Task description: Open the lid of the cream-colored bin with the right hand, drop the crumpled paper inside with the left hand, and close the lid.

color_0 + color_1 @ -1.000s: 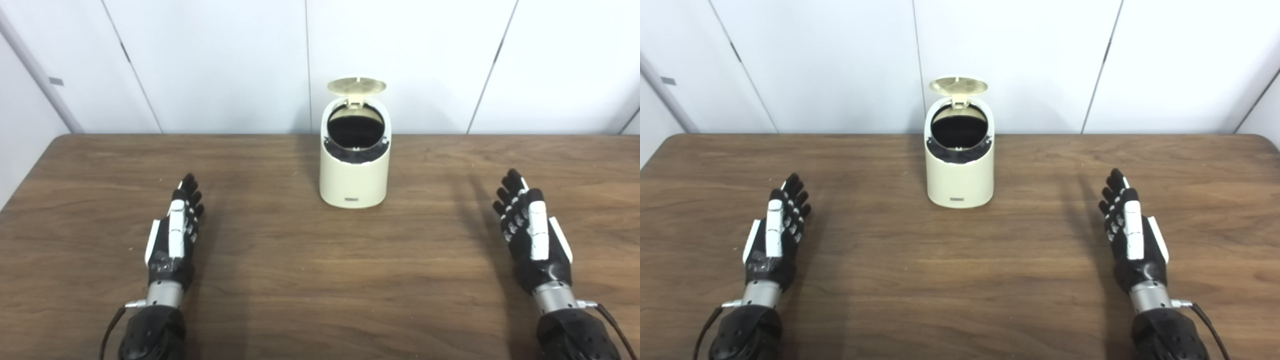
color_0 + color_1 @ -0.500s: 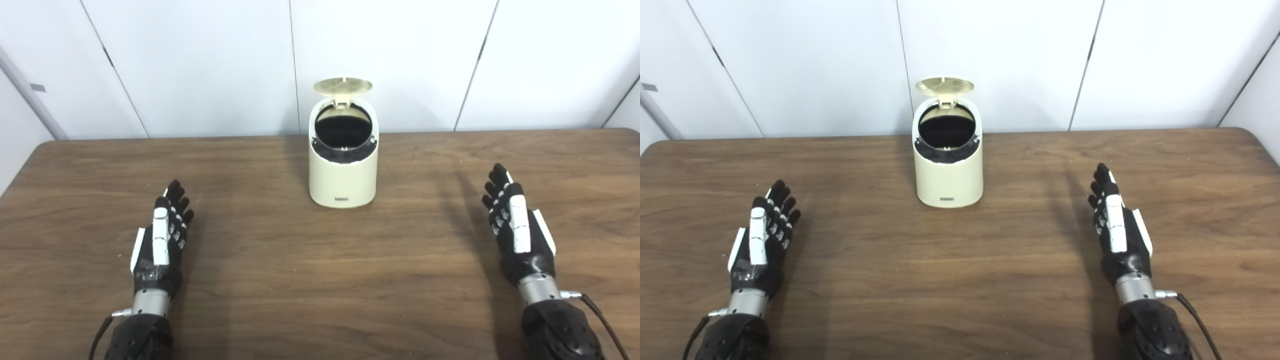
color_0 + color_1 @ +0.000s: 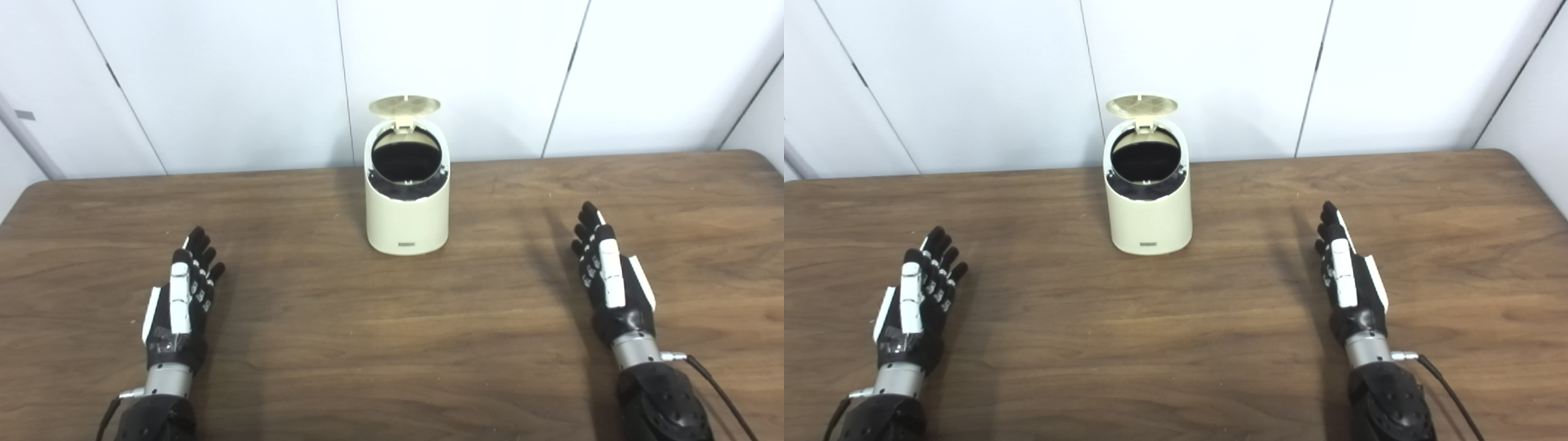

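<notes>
- Your cream-colored bin [image 3: 407, 208] stands upright near the table's [image 3: 380, 343] far edge, about midway along it, its slanted round mouth facing you and dark inside.
- Its lid [image 3: 404, 105] is hinged at the back and tipped up, a smooth round disc over a rounded plastic body.
- Your left hand [image 3: 182, 300] hangs near the front-left corner, fingers spread and straight, holding nothing.
- Your right hand [image 3: 610, 277] sits toward the right edge, likewise splayed and empty.
- Bare wood-grain surface lies between both hands and the bin.
</notes>
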